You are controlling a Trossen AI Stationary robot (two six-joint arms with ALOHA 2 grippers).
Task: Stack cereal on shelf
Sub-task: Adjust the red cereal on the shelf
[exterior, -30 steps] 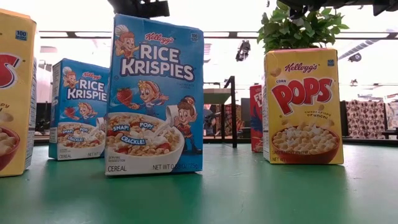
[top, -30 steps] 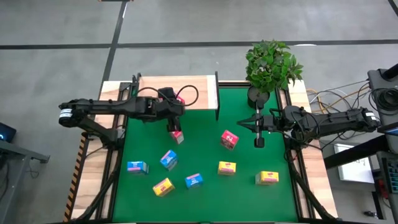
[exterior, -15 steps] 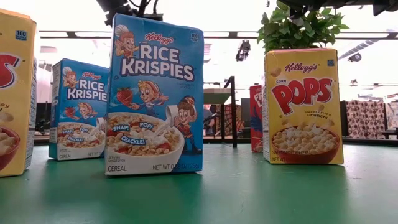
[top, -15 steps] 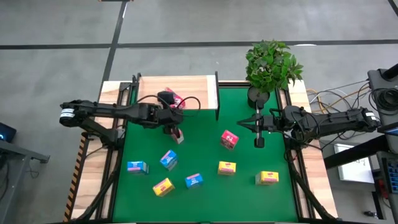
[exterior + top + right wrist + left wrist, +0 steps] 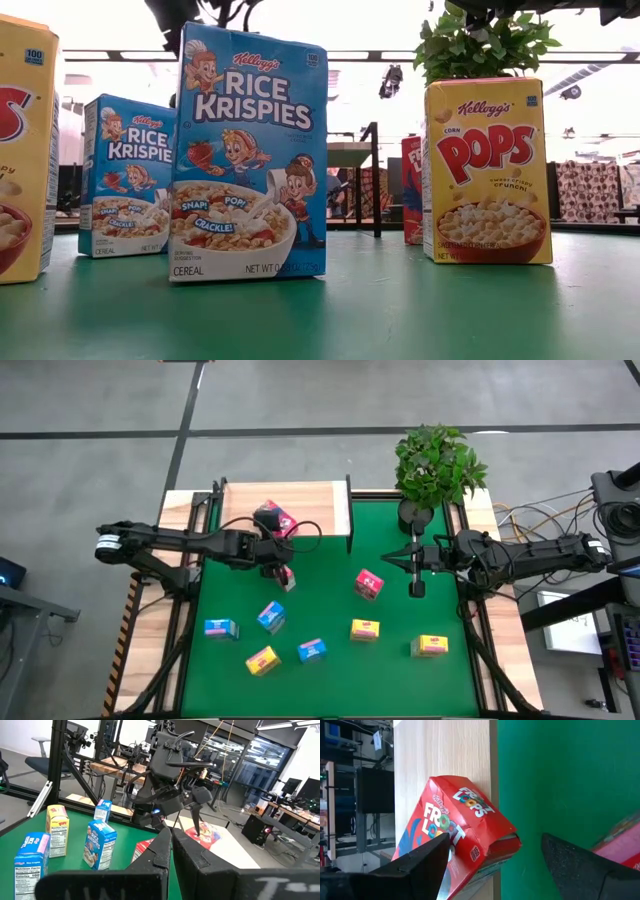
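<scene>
The left gripper (image 5: 278, 563), fingers spread and released, hovers beside a red cereal box (image 5: 455, 835) lying on the shelf (image 5: 310, 510); the right gripper (image 5: 416, 575) hangs clenched over the green mat (image 5: 330, 610).

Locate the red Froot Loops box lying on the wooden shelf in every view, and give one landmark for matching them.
High view: Froot Loops box on the shelf, near its front edge.
Low view: not identifiable.
Left wrist view: large, centre, beyond the open left gripper, its corner overhanging the shelf edge.
Right wrist view: lying flat on the pale board, beyond the other arm.
Shared landmark: the shelf's edge against the green mat.
</scene>
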